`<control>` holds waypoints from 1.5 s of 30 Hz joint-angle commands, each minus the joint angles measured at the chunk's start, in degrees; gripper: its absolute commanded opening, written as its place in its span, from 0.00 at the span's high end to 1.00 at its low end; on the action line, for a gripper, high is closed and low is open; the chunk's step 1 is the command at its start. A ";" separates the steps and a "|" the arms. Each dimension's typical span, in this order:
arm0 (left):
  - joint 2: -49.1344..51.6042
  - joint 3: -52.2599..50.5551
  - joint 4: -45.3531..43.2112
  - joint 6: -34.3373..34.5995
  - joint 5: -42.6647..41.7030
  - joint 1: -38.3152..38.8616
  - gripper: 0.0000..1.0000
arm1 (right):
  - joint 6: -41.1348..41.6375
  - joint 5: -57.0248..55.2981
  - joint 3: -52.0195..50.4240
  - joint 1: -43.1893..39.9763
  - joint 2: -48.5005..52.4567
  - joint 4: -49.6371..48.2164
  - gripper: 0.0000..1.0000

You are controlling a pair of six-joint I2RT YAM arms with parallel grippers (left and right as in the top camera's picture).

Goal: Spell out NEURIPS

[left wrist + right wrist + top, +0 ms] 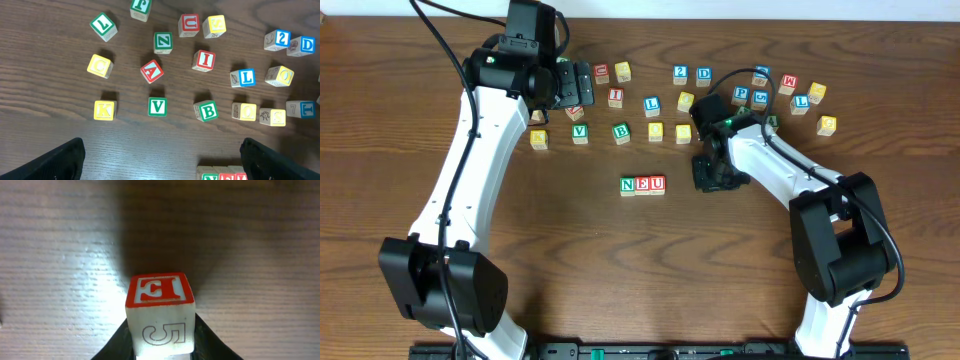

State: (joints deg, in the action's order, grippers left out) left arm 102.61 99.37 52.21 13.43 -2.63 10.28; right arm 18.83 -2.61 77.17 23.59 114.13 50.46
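Observation:
Three cubes reading N, E, U [642, 185] stand in a row at the table's middle; their top edge shows low in the left wrist view [225, 176]. Just right of that row, my right gripper [712, 176] hides its cube from overhead. In the right wrist view the gripper [161, 347] is shut on a red-faced cube [160, 292] with a 5 outlined on its pale side; its top letter is E. My left gripper [578, 88] [162, 167] hangs open and empty over the scattered cubes at the back left. A red I cube [616, 97] [204, 60] and a blue P cube [741, 95] lie loose.
Loose cubes spread along the back: green V [580, 131] [157, 106], green B [621, 131] [206, 111], blue L [652, 104], blue 2 [680, 73], blue D [704, 74], several yellow ones, and a cluster at the back right [800, 100]. Both arm bases stand at the front edge.

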 commanded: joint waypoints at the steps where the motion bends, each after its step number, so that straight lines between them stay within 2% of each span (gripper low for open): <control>1: 0.26 0.98 -0.02 -0.76 0.72 -0.24 0.02 | 0.44 -0.87 2.60 0.39 0.24 1.60 0.77; 12: 0.26 0.98 -0.02 -0.76 0.72 -0.24 0.02 | 0.42 1.66 9.18 0.42 0.20 13.86 0.83; 23: 0.26 0.98 0.00 -0.76 0.72 -0.24 0.02 | 0.42 7.63 10.43 0.52 0.22 26.73 0.80; 45: 0.26 0.98 0.83 -0.76 0.72 -0.24 0.02 | 0.44 12.26 2.80 3.74 0.31 27.28 0.83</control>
State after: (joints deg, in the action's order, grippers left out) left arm 102.61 99.37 52.69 13.41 -2.63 10.28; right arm 18.85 8.67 80.73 25.96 114.17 77.78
